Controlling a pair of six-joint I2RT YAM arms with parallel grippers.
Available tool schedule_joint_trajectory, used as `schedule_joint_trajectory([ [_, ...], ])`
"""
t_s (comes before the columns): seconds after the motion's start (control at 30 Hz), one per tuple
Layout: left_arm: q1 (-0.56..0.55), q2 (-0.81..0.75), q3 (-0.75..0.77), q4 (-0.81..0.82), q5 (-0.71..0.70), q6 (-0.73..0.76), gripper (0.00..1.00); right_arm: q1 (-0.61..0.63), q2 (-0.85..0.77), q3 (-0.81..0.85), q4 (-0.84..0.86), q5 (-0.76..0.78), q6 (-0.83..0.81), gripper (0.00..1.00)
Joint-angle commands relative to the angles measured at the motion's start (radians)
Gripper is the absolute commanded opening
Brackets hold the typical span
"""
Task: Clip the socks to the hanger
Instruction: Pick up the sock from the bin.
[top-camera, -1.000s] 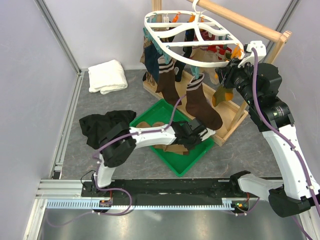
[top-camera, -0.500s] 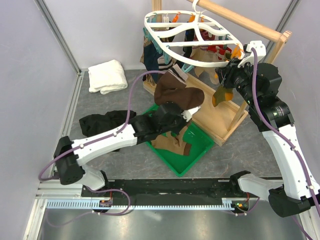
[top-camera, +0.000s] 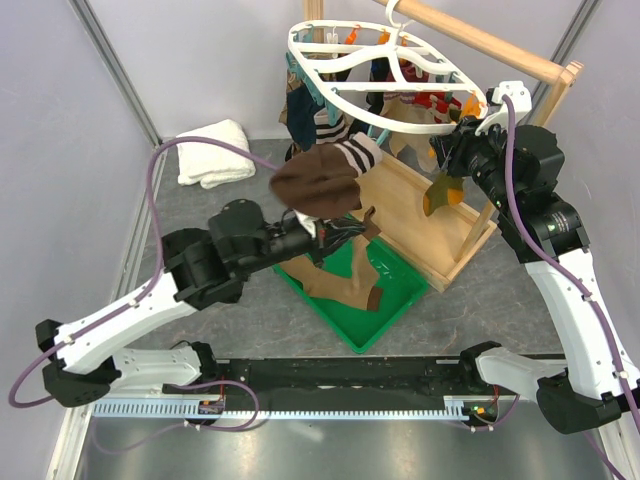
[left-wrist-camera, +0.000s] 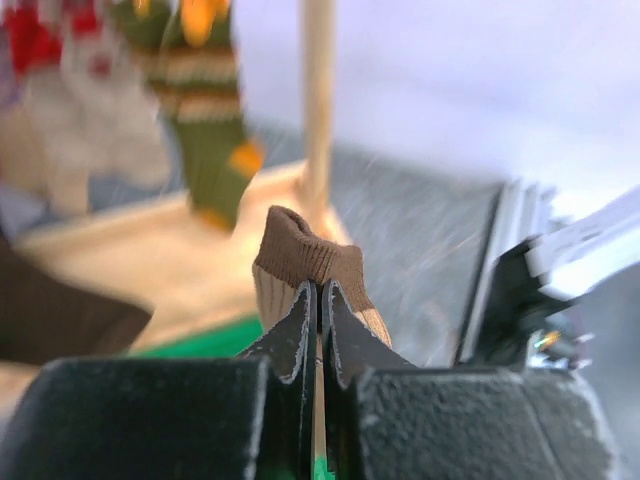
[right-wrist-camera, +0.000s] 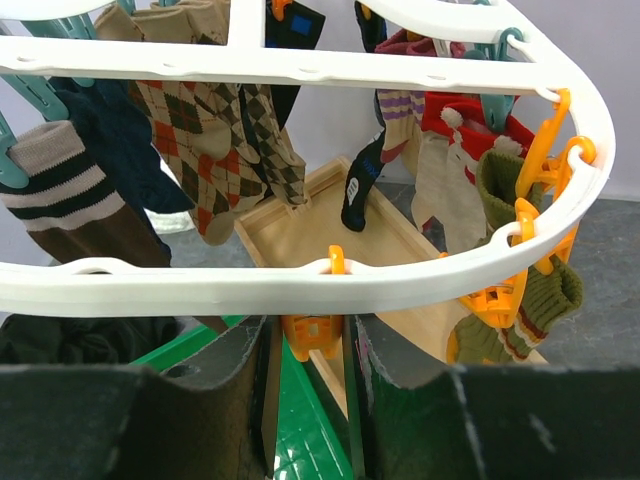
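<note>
Firstly, the left gripper (top-camera: 322, 232) is raised over the green tray (top-camera: 400, 290), near the middle of the scene. Its fingers are pressed fully together on the cuff of a tan sock (left-wrist-camera: 305, 255). The rest of that sock (top-camera: 347, 282) hangs down from the fingers toward the tray. In the left wrist view the cuff stands up just above the two closed fingertips (left-wrist-camera: 300, 320).

A dark brown sock (top-camera: 312, 185) with white stripes lies over the left arm, just behind the gripper. Its striped end points up toward the near left side of the hanger (top-camera: 380, 90). Whether a clip holds this end, I cannot tell.

The hanger hangs from the wooden stand (top-camera: 450, 235) at the far right. Many socks are already clipped on it, for example an argyle sock (right-wrist-camera: 190, 120) and a green sock (right-wrist-camera: 520, 300).

The right gripper (top-camera: 462, 135) is up at the right end of the hanger. In the right wrist view its fingers (right-wrist-camera: 262, 360) stand on both sides of an orange clip (right-wrist-camera: 315, 340) that hangs just under the white rim (right-wrist-camera: 200, 290). They are only a little apart and seem to squeeze this clip.

A white towel (top-camera: 213, 152) lies on the floor at the far left, well apart from both arms.
</note>
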Motion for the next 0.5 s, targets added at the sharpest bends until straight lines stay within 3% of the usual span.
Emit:
schedule_joint_trajectory([
  [0.0, -0.002, -0.041, -0.016, 0.135, 0.13, -0.049, 0.02, 0.004, 0.018, 0.022, -0.068, -0.029, 0.011, 0.0],
  [0.13, 0.0, -0.029, -0.001, 0.169, 0.199, -0.064, 0.02, 0.004, 0.015, 0.025, -0.068, -0.027, 0.014, 0.0],
  [0.4, -0.002, 0.036, 0.018, 0.271, 0.188, -0.07, 0.02, 0.002, 0.007, 0.033, -0.07, -0.061, 0.017, 0.0],
  [0.47, 0.0, 0.059, 0.053, 0.264, 0.276, -0.081, 0.02, 0.004, 0.007, 0.033, -0.068, -0.058, 0.017, 0.0],
])
